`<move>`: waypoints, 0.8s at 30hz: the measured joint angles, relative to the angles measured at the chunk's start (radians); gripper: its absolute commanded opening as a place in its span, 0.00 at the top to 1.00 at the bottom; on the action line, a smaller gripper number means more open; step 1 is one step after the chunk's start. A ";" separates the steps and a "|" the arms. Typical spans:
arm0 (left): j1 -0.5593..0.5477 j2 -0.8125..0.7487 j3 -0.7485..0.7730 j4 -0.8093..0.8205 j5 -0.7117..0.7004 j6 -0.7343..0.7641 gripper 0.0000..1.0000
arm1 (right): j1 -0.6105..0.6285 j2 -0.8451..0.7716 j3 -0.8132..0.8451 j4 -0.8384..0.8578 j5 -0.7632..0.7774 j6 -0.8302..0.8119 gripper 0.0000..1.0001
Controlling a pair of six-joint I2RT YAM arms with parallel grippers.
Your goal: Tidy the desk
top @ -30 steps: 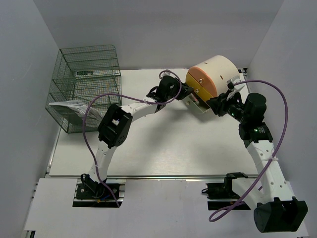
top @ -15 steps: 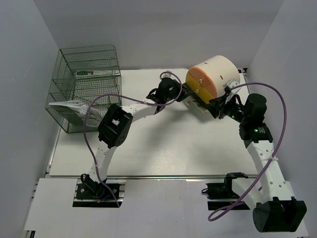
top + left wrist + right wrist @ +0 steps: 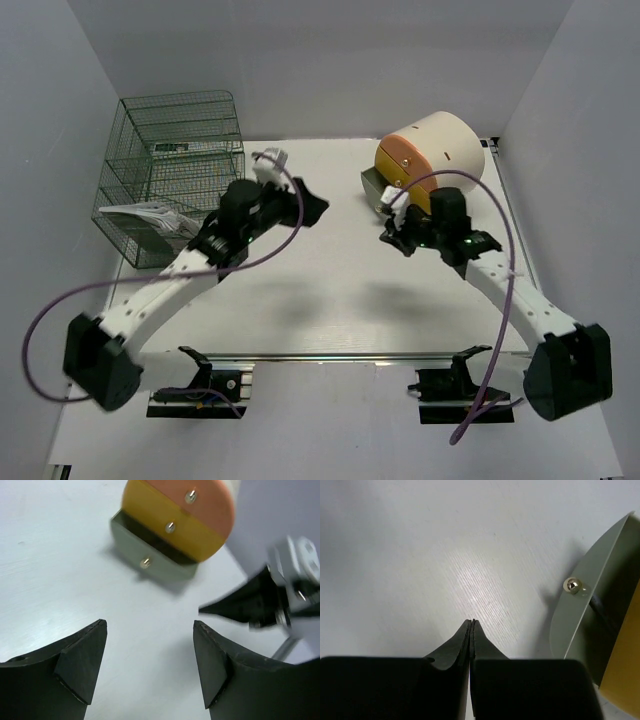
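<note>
Two grippers are held well above the desk (image 3: 330,300), the wide white tabletop that lies beneath both arms and fills most of the top view. The left gripper (image 3: 149,630) is spread wide with nothing between its fingers. The right gripper (image 3: 471,625) is pressed fully together into a single point, and nothing is held by it either.

At the back right of the desk a cream drawer cylinder (image 3: 430,155) is laid on its side, its orange face turned toward the arms. Its grey-green bottom drawer (image 3: 150,555) is seen pulled partly out — the two drawers above it are flush. A green wire-mesh rack (image 3: 175,160) is set at the back left corner, with papers (image 3: 140,215) lodged on a lower shelf.

Closing that drawer is judged to be the likely step in hand. The coming move is governed by one relation: the drawer front, with its metal knob (image 3: 573,585), is found just beside the closed right fingertips, off to their right and slightly ahead in the right wrist view. The drawer's slide axis is directed back into the cylinder, so a push would have to be turned that way. The right arm is plainly nearer — the left gripper is kept well apart, across bare desk.
</note>
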 measured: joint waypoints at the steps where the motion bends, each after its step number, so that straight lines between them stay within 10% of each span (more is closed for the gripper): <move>1: 0.000 -0.074 -0.049 -0.028 -0.018 0.054 0.20 | 0.032 0.037 0.007 0.004 0.072 -0.003 1.00; 10: 0.000 -0.374 -0.334 -0.170 -0.098 0.313 0.19 | 0.159 0.336 0.142 0.052 0.614 -0.033 1.00; 24: -0.019 -0.484 -0.338 -0.200 -0.164 0.397 0.19 | 0.215 0.587 0.200 0.269 1.092 -0.122 1.00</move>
